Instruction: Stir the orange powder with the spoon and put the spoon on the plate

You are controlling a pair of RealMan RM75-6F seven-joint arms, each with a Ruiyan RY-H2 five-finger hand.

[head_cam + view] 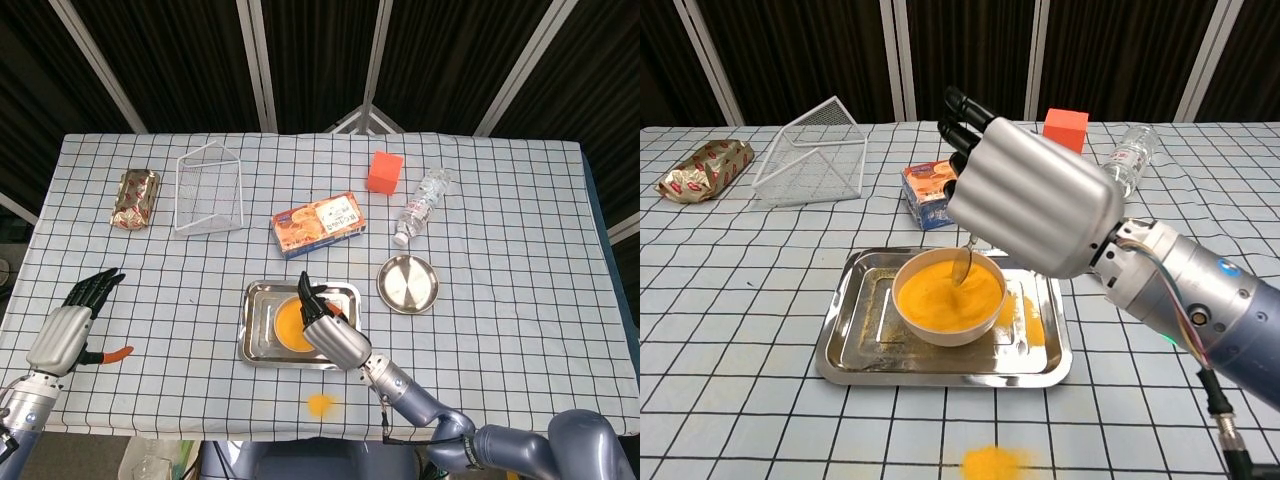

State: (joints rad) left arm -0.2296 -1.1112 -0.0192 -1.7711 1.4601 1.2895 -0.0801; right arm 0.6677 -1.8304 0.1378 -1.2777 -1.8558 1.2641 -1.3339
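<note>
Mid-stir: right hand (pixel 1030 205) holds spoon (pixel 963 264) in the orange powder (pixel 945 292). Left hand (pixel 68 328) idle, fingers apart. Spoon to plate (pixel 407 283) not yet done.

Wire basket (pixel 209 191) and foil snack packet (pixel 134 197) at far left, biscuit box (pixel 317 224) centre, orange cube (pixel 385 171) beside a toppled clear bottle (pixel 421 206), steel tray (pixel 262 322), spilled orange heap (pixel 320 404) on checked cloth (pixel 500 200)

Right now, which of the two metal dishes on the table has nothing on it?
The round plate right of the rectangular tray; the tray holds the bowl of orange powder.
</note>
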